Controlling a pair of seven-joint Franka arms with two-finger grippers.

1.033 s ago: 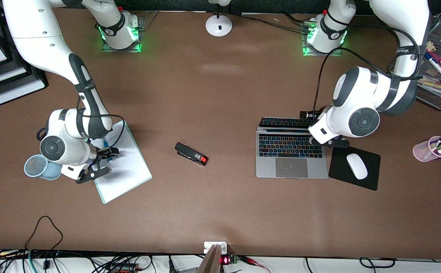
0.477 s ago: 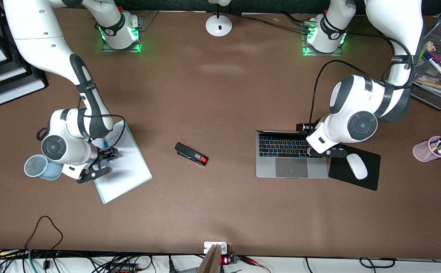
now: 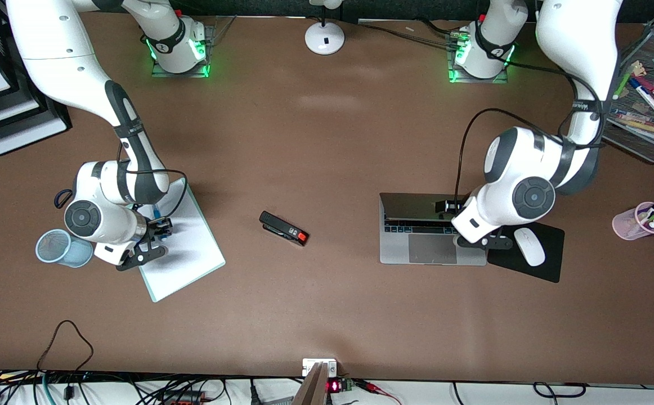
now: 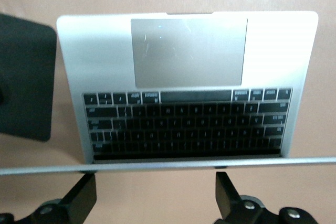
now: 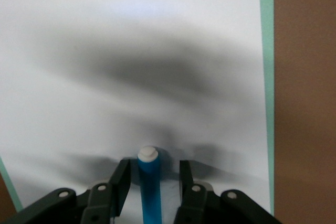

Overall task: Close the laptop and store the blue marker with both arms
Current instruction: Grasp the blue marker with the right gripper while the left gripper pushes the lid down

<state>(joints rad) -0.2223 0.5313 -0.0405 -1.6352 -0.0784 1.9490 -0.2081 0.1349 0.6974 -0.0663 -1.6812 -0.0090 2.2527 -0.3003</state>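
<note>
The brown worktop [image 3: 327,169] carries a white board with a green edge [image 3: 192,259] at the right arm's end and the laptop [image 3: 417,247] at the left arm's end, with a black mouse pad [image 3: 546,264] just beside the laptop.

The right claw [image 5: 149,179] hangs low over the white board with its fingers [image 5: 119,182] apart, one on each side of the blue marker [image 5: 149,187]. The marker lies between them with its long axis running straight out from the claw, white end pointing away from the wrist. Neither finger appears to touch it, so the grasp looks ready but not yet made; squeezing across the barrel would seem to be all that is needed. A blue mesh cup [image 3: 57,247] stands just beside this arm's wrist, a likely store.

The left claw [image 4: 152,195] has its fingers [image 4: 81,198] spread wide, directly at the lid's top edge [image 4: 168,165], which crosses in front of them. The lid [image 3: 411,205] is tilted well over the keyboard [image 4: 184,124], partly closed. The push should carry on down toward the trackpad [image 4: 189,51].
</note>
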